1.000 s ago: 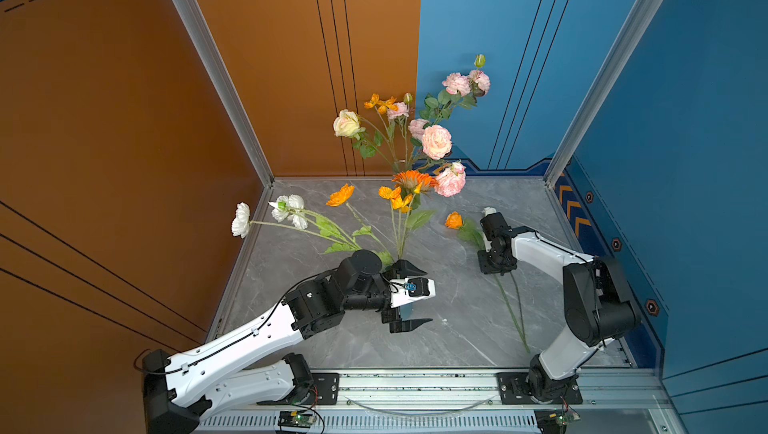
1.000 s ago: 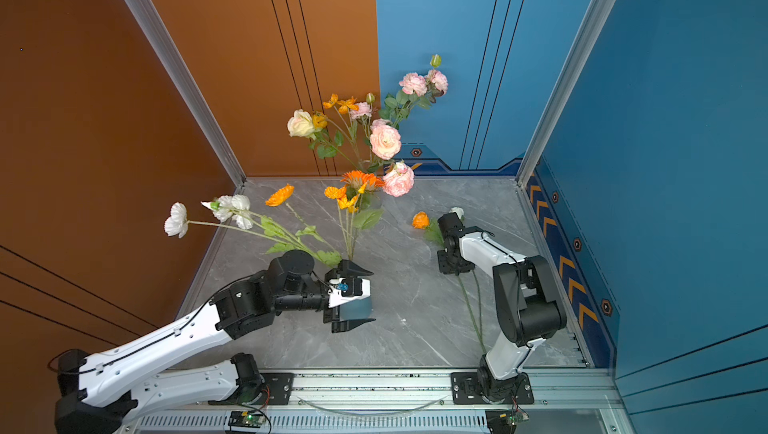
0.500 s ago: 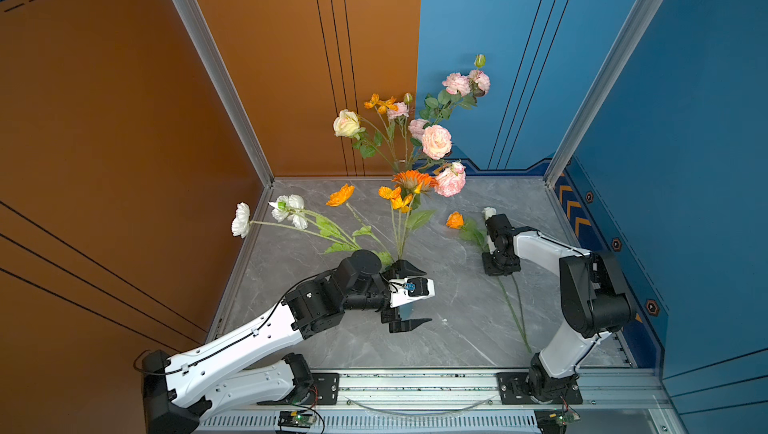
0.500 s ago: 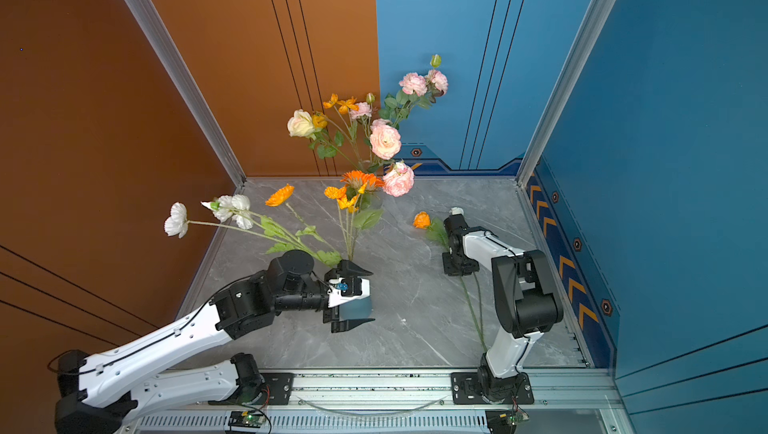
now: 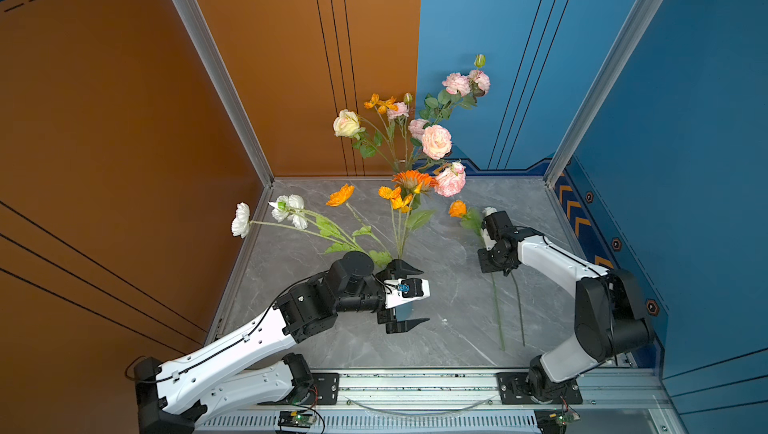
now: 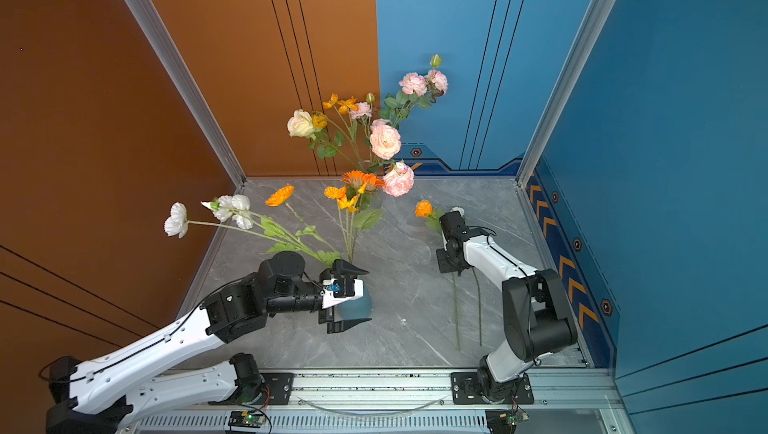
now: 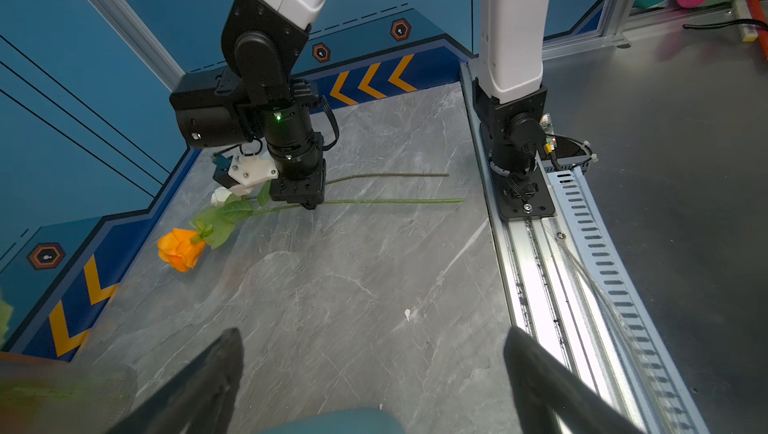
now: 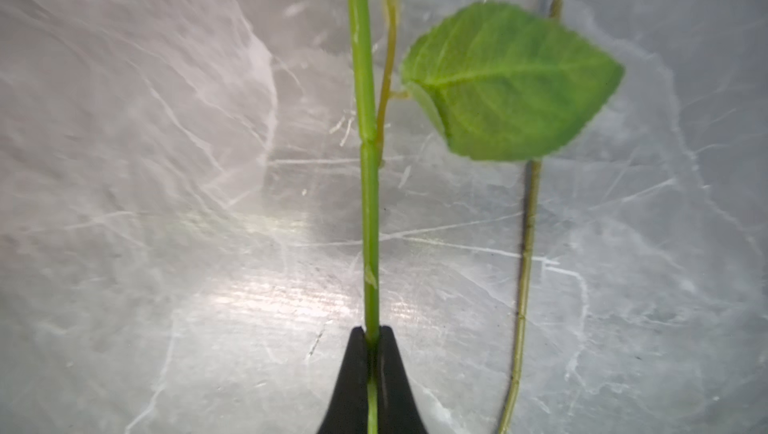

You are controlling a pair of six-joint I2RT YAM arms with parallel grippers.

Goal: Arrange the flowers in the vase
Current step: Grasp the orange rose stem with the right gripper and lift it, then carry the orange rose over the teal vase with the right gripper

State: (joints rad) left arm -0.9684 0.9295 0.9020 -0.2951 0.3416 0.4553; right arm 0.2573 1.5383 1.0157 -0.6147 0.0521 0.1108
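A teal vase point(image 6: 354, 310) point(image 7: 332, 421) stands near the table's front, below and between the fingers of my open left gripper point(image 5: 424, 295) point(image 6: 369, 296) point(image 7: 372, 336). White point(image 5: 241, 220) and orange flowers point(image 5: 340, 194) lean out of it. An orange-bloomed flower point(image 5: 457, 208) point(image 7: 180, 247) lies on the table at the right. My right gripper point(image 5: 492, 270) point(image 6: 451, 263) point(image 8: 372, 332) is shut on its green stem point(image 8: 365, 162) just below the leaves. A second, thinner stem point(image 8: 525, 245) with a white bloom point(image 7: 220, 195) lies beside it, untouched.
Tall pink point(image 5: 436, 141) and cream flowers point(image 5: 345, 124) stand at the back middle, near the wall corner. Orange and blue walls close the grey marble table point(image 5: 457, 328) on three sides. A metal rail point(image 5: 415, 386) runs along the front edge.
My right gripper's jaws have closed onto the orange flower's stem on the table. The left arm and the flowers in the vase have stayed where they were.
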